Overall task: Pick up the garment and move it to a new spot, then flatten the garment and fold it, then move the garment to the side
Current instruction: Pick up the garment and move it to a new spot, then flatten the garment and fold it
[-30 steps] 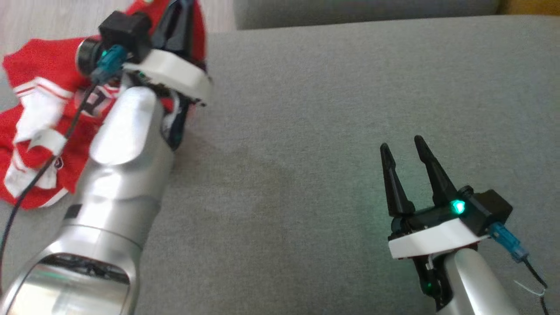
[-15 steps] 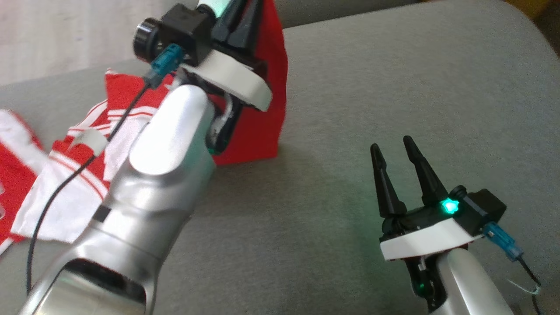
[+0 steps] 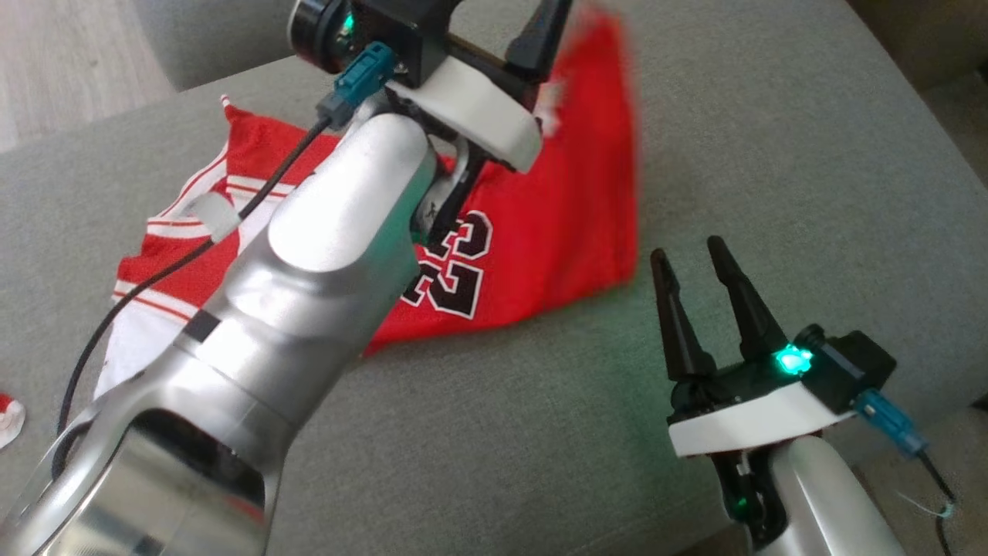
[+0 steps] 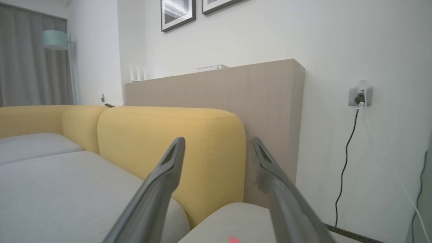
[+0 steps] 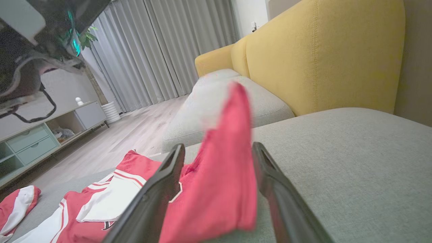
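Observation:
The garment is a red jersey with white trim and a black "23". It lies partly spread on the grey sofa cushion, and its far right corner is blurred in the air. My left gripper hangs above that corner at the top of the head view. In the left wrist view the left gripper is open, with nothing between its fingers. My right gripper stands open just right of the jersey's near edge, apart from it. The right wrist view looks past the open right gripper at the garment, which lies beyond the fingertips.
A yellow backrest rises behind the cushion. The cushion's edge runs close to the right arm. Wood floor lies to the far left. Another red and white cloth sits at the cushion's left end. A cable hangs from a wall socket.
The head camera has shifted. My left gripper rose with the garment's corner, then opened and let it go. The jersey now lies more spread, with its number showing. The right gripper stayed open.

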### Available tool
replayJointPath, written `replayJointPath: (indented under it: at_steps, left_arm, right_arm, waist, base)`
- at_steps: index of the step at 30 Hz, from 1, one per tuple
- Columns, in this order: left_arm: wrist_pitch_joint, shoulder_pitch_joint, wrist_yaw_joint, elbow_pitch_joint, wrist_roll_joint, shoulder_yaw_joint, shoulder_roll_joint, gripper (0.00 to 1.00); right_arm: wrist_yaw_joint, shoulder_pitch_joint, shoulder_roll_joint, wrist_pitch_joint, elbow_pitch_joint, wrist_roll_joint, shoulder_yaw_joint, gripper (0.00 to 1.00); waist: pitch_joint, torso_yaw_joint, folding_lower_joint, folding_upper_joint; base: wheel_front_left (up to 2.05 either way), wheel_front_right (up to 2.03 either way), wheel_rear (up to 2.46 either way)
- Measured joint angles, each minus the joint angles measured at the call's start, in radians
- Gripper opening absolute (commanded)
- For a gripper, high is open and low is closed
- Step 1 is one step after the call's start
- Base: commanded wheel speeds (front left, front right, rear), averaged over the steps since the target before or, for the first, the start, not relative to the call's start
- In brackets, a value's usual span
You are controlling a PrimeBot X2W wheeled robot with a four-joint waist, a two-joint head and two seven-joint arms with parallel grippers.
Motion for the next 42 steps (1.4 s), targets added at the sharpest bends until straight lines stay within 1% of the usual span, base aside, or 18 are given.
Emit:
replayJointPath:
  at_steps: [4, 8, 10, 14, 15, 17, 21, 24, 29, 30, 32, 35, 42]
  left_arm:
    - [-0.012, -0.001, 0.001, 0.069, -0.005, -0.002, 0.002, 1.00]
    - [-0.017, 0.000, -0.008, 0.102, 0.001, 0.018, 0.014, 1.00]
    - [-0.019, 0.003, -0.007, 0.097, 0.003, 0.048, 0.031, 1.00]
    - [-0.022, 0.048, 0.000, 0.025, 0.035, 0.123, 0.091, 1.00]
    - [-0.022, 0.048, 0.000, 0.025, 0.035, 0.123, 0.091, 1.00]
    - [-0.022, 0.118, 0.006, -0.017, 0.048, 0.160, 0.120, 1.00]
    - [-0.021, 0.323, 0.040, -0.110, 0.084, 0.237, 0.178, 1.00]
    - [-0.021, 0.485, 0.065, -0.187, 0.110, 0.286, 0.194, 1.00]
    - [-0.021, 0.729, 0.108, -0.305, 0.171, 0.356, 0.187, 1.00]
    - [-0.021, 0.808, 0.117, -0.335, 0.184, 0.384, 0.171, 1.00]
    - [-0.021, 0.866, 0.117, -0.348, 0.195, 0.406, 0.148, 1.00]
    - [-0.021, 0.896, 0.106, -0.355, 0.229, 0.427, 0.123, 1.00]
    - [-0.021, 0.888, 0.062, -0.357, 0.287, 0.470, 0.084, 1.00]
  right_arm:
    - [0.000, 0.000, 0.000, 0.000, -0.003, 0.001, -0.016, 1.00]
    - [0.000, 0.001, 0.000, 0.000, -0.002, -0.008, -0.039, 1.00]
    - [0.000, 0.002, 0.000, 0.000, -0.002, -0.021, -0.048, 1.00]
    - [0.000, 0.002, 0.000, 0.000, 0.000, -0.038, -0.078, 1.00]
    - [0.000, 0.002, 0.000, 0.000, 0.000, -0.038, -0.078, 1.00]
    - [0.000, 0.004, 0.000, 0.000, 0.003, -0.049, -0.089, 1.00]
    - [0.000, 0.006, 0.000, 0.000, 0.008, -0.067, -0.104, 1.00]
    - [0.000, 0.014, 0.000, 0.000, 0.010, -0.074, -0.119, 1.00]
    - [0.000, 0.045, 0.000, 0.000, 0.014, -0.090, -0.131, 1.00]
    - [0.000, 0.047, 0.001, 0.000, 0.014, -0.090, -0.137, 1.00]
    - [0.000, 0.047, 0.000, 0.000, 0.014, -0.094, -0.142, 1.00]
    - [0.000, 0.047, 0.001, 0.000, 0.014, -0.100, -0.144, 1.00]
    - [0.000, 0.047, 0.000, 0.000, 0.015, -0.115, -0.151, 1.00]
  waist:
    - [0.002, 0.030, -0.0001, 0.0000]
    - [0.001, 0.080, -0.0001, 0.0000]
    - [0.000, 0.110, -0.0001, 0.0000]
    - [-0.005, 0.176, -0.0001, 0.0000]
    - [-0.005, 0.176, -0.0001, 0.0000]
    - [-0.010, 0.209, -0.0001, 0.0000]
    - [-0.025, 0.274, -0.0001, 0.0000]
    - [-0.039, 0.317, -0.0002, 0.0000]
    - [-0.060, 0.372, -0.0003, 0.0000]
    - [-0.065, 0.388, -0.0003, 0.0000]
    - [-0.068, 0.402, -0.0003, 0.0000]
    - [-0.070, 0.416, -0.0003, 0.0000]
    - [-0.066, 0.438, -0.0003, 0.0000]
  base:
    - [0.00, 0.00, 0.00]
    - [0.00, 0.00, 0.00]
    - [0.00, 0.00, 0.00]
    - [0.00, 0.00, 0.00]
    - [0.00, 0.00, 0.00]
    - [0.00, 0.00, 0.00]
    - [0.00, 0.00, 0.00]
    - [0.00, 0.00, 0.00]
    - [0.00, 0.00, 0.00]
    - [0.00, 0.00, 0.00]
    - [0.00, 0.00, 0.00]
    - [0.00, 0.00, 0.00]
    - [0.00, 0.00, 0.00]
